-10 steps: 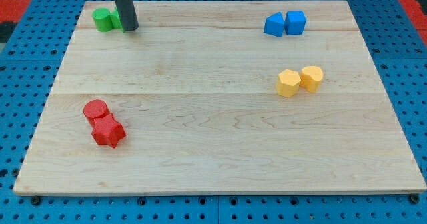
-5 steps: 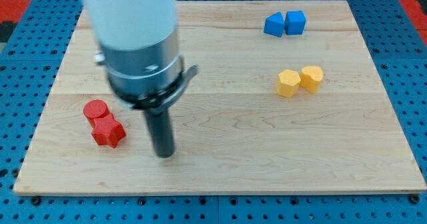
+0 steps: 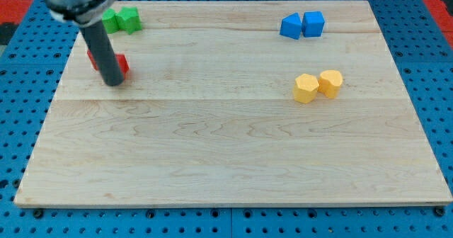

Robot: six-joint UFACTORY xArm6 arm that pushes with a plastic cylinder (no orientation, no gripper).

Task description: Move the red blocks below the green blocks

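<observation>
**Rod tip at the red blocks, upper left of the board**

I have no gripper or fingers on this rig, so no open or closed state applies; the arm ends in a plain dark rod. My tip (image 3: 113, 83) rests on the wooden board (image 3: 233, 160) near the view's upper left.

The red blocks (image 3: 122, 64) sit directly behind the rod, which hides most of them. Red shows on both sides of the rod, more on the view's right. I cannot tell their shapes, or whether the two touch each other. My tip appears to be against them at their lower edge.

The green blocks (image 3: 120, 19) lie just above the red ones, side by side, close to the board's top edge. The left one is partly covered by the arm.

Two blue blocks (image 3: 302, 25) sit together at the view's upper right. Two yellow blocks (image 3: 318, 86) sit together below them, well apart from my tip.
</observation>
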